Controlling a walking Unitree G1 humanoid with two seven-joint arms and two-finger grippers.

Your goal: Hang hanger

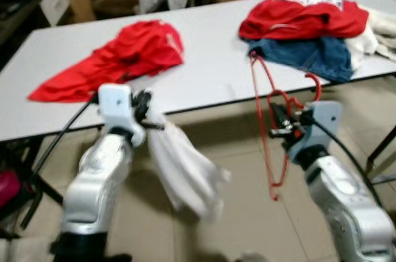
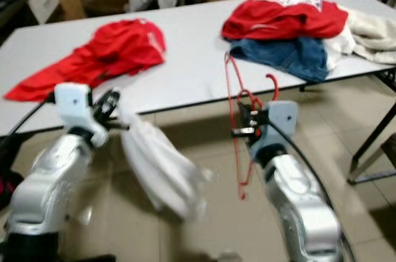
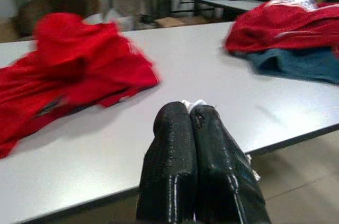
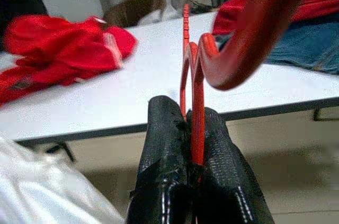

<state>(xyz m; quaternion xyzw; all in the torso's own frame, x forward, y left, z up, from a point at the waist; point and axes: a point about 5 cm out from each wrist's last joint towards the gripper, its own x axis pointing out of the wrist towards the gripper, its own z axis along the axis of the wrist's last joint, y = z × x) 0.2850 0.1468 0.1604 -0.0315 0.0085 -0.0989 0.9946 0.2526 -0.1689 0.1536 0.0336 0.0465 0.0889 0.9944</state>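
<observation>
Right now the right gripper (image 1: 279,122) is clamped on the red hanger (image 1: 265,127), whose long axis hangs upright through it. Well off to its left, the left gripper (image 1: 147,115) pinches a white garment (image 1: 185,172) drooping below.

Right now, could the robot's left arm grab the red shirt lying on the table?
Probably not yet. The left gripper is shut on the white garment, so it has no free fingers. The red shirt lies just ahead on the table, with nothing between.
</observation>
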